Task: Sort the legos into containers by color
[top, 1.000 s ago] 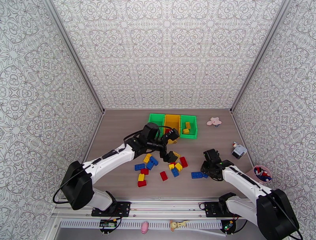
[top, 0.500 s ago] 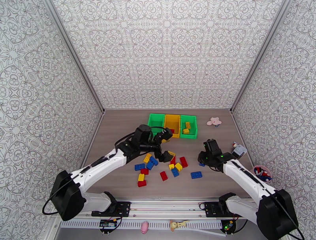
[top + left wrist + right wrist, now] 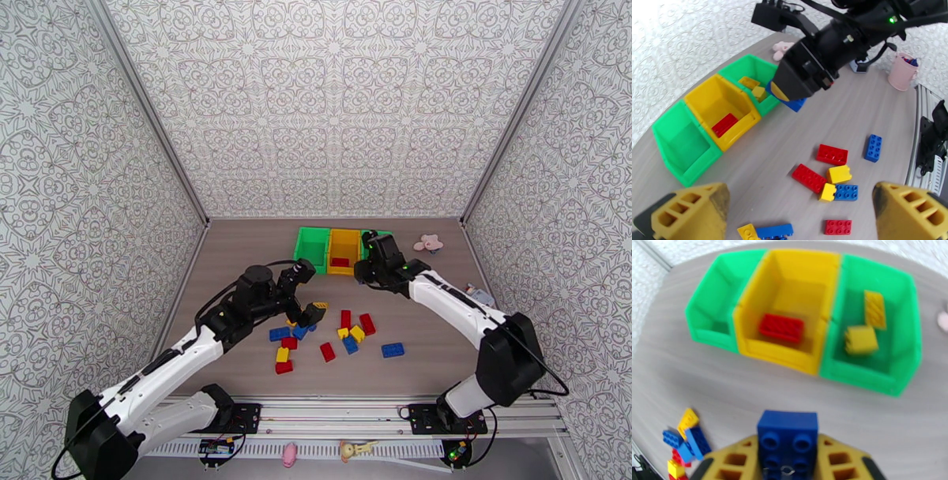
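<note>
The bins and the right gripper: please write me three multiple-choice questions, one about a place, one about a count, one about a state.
1. Which bin holds a red brick? A) the left green bin B) none C) the yellow bin
2. How many yellow bricks lie in the right green bin? A) two B) none C) four
3. The right gripper is: A) open and empty B) shut on a blue brick C) shut on a red brick
Key: 1 C, it lies on that bin's floor; 2 A, both show in the right wrist view; 3 B, the blue brick sits between its fingers.
</note>
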{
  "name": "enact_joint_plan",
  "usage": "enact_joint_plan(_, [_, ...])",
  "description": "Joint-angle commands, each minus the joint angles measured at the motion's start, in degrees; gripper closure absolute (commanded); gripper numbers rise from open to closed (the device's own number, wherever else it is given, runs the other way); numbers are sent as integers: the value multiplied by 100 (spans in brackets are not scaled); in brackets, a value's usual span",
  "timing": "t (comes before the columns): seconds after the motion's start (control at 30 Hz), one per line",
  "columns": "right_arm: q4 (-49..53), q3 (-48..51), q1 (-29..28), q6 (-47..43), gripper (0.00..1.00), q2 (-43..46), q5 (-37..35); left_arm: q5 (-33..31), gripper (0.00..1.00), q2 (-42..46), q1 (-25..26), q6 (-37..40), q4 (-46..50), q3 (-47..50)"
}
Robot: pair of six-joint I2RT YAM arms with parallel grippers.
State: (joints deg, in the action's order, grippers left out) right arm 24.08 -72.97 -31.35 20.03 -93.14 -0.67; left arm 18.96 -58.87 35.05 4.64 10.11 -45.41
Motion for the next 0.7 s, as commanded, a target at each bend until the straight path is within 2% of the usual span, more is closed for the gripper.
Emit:
enact_joint_plan(0.0, [-560, -730, -210, -376, 79, -563, 154, -435, 0, 274, -110, -157, -19, 179])
enact_joint_plan(0.37, [-1442, -2361, -301, -469, 80, -2221, 178, -797, 0, 605, -251, -270, 142, 407])
enact_joint_plan(0.67, [-1797, -3265, -293, -764, 81, -3426, -250, -822, 0, 607, -268, -272, 105, 410])
